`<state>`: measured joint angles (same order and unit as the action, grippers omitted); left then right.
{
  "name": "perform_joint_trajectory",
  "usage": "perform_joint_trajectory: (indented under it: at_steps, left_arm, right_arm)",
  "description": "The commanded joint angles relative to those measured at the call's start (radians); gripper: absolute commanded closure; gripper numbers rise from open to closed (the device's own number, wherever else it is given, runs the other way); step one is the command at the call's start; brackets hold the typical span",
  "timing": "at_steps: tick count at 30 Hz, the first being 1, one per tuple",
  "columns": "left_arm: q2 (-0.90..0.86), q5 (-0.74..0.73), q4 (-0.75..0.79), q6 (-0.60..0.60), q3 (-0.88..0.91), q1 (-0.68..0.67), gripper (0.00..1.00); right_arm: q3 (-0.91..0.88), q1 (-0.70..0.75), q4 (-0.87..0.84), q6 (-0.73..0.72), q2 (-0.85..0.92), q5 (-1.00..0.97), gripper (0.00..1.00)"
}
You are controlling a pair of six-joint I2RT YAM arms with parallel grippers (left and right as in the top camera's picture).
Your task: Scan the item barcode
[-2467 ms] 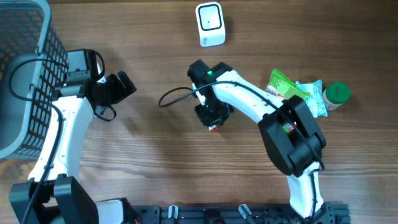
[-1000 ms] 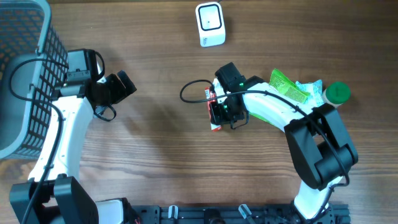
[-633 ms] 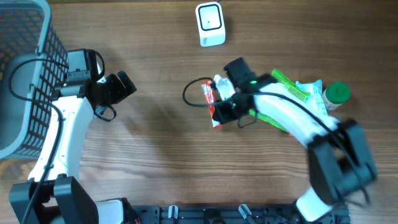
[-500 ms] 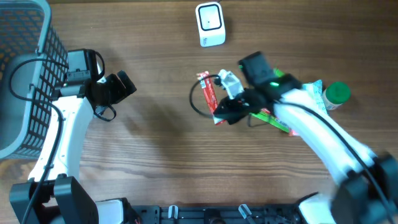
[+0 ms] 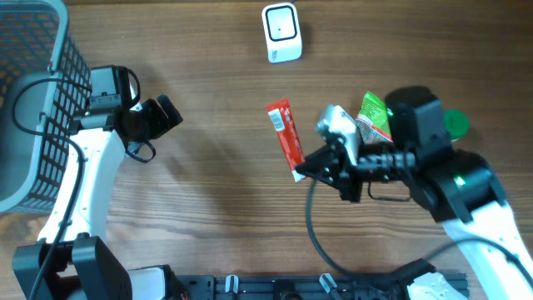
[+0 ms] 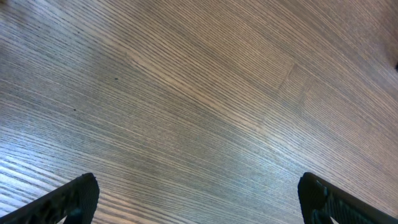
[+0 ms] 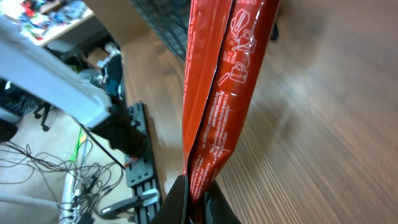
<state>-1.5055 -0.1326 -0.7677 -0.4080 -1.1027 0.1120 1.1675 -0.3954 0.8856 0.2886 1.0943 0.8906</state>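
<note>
A long red snack packet [image 5: 285, 137] hangs above the table centre, pinched at its lower end by my right gripper [image 5: 305, 169]. In the right wrist view the red packet [image 7: 224, 87] rises from the shut jaws of that gripper [image 7: 198, 198], white print on its side; no barcode shows. The white barcode scanner [image 5: 281, 32] stands at the table's far edge, well beyond the packet. My left gripper [image 5: 164, 115] hovers at the left, open and empty; its dark fingertips [image 6: 74, 198] frame bare wood.
A grey mesh basket [image 5: 33, 92] fills the far left corner. Green packets [image 5: 376, 117] and a green-capped bottle [image 5: 453, 123] lie at the right, partly under my right arm. A black cable [image 5: 312, 225] loops below the right wrist.
My right arm has lifted the red packet off the table and swung back to the right, turning so the packet now sticks out toward the table centre. The left arm has stayed still.
</note>
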Motion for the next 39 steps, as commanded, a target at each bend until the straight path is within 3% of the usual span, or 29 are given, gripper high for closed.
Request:
perform_joint_trajectory:
  at_steps: [1, 7, 13, 19, 23, 27, 33, 37, 39]
  left_arm:
    - [-0.002, -0.012, 0.000, 0.008, 0.003, -0.003, 0.00]
    - [-0.002, -0.012, 0.000, 0.008, 0.003, -0.003, 0.00]
    - [-0.002, -0.012, 0.000, 0.008, 0.003, -0.003, 0.00]
    - [-0.002, -0.012, 0.000, 0.008, 0.003, -0.003, 0.00]
    - [-0.002, -0.012, 0.000, 0.008, 0.003, -0.003, 0.00]
    - [-0.002, -0.012, 0.000, 0.008, 0.003, -0.003, 0.00]
    - [-0.002, -0.012, 0.000, 0.008, 0.003, -0.003, 0.00]
    - [-0.002, -0.012, 0.000, 0.008, 0.003, -0.003, 0.00]
    - [-0.002, -0.012, 0.000, 0.008, 0.003, -0.003, 0.00]
  right_arm:
    - [0.005, 0.005, -0.002, 0.019, -0.044, 0.116, 0.96]
    - [0.005, 0.005, -0.002, -0.029, -0.037, 0.101, 0.96]
    - [0.005, 0.000, 0.000, -0.139, 0.029, -0.218, 0.96]
    - [0.005, -0.030, -0.019, -0.148, 0.176, -0.338, 0.96]
    - [0.034, -0.047, -0.073, -0.270, 0.278, -0.532, 0.96]
    - [0.213, -0.047, 0.011, -0.299, 0.370, -0.703, 0.96]
    - [0.635, -0.047, 0.258, -0.243, 0.535, -0.924, 0.96]
    - [0.768, -0.058, 0.301, -0.171, 0.623, -1.125, 0.96]
    - [0.779, -0.081, 0.248, -0.069, 0.665, -1.218, 0.95]
